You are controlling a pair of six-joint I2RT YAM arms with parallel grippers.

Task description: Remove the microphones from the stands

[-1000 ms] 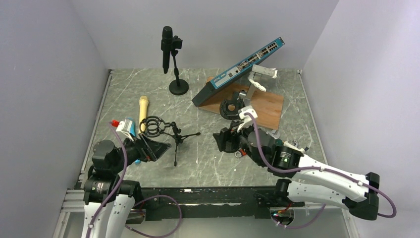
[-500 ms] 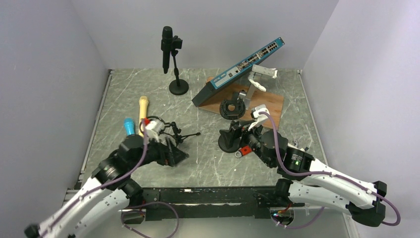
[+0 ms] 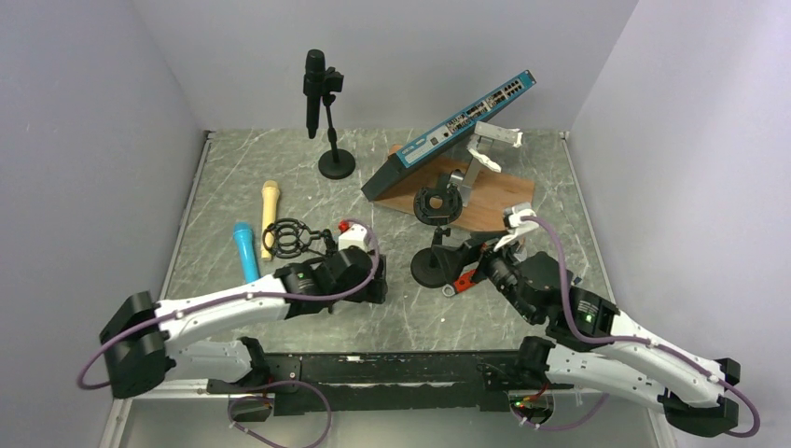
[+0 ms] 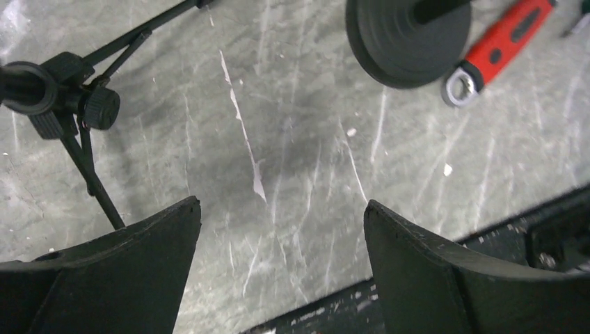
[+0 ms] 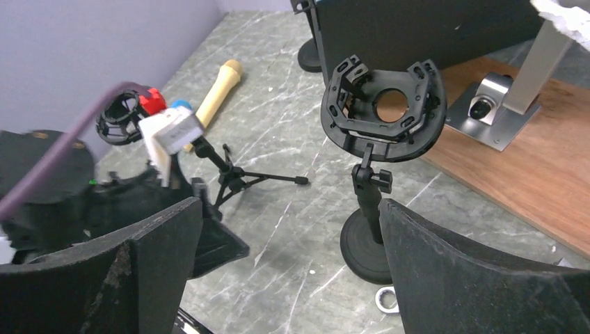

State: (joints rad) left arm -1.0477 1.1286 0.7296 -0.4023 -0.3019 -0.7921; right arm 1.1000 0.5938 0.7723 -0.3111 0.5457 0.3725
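Observation:
The black microphone (image 3: 314, 89) stands upright in its clip on a round-based stand (image 3: 336, 166) at the back of the table, far from both arms. My left gripper (image 3: 375, 285) is open and empty, low over the table's near middle, just right of the small tripod shock mount (image 3: 297, 238); in the left wrist view (image 4: 282, 209) only bare table lies between its jaws. My right gripper (image 3: 464, 266) is open and empty beside an empty shock-mount stand (image 3: 435, 266); in the right wrist view (image 5: 292, 209) that stand (image 5: 383, 104) rises just past its right finger.
A yellow microphone (image 3: 270, 217) and a blue microphone (image 3: 245, 250) lie at the left. A red-handled wrench (image 4: 497, 49) lies by the round base (image 4: 410, 35). A tilted network switch (image 3: 452, 131) and a wooden board (image 3: 499, 201) sit at the back right.
My left arm has swung right from the near left corner to the table's near middle, uncovering the blue microphone. My right gripper has drawn back to the right and risen a little.

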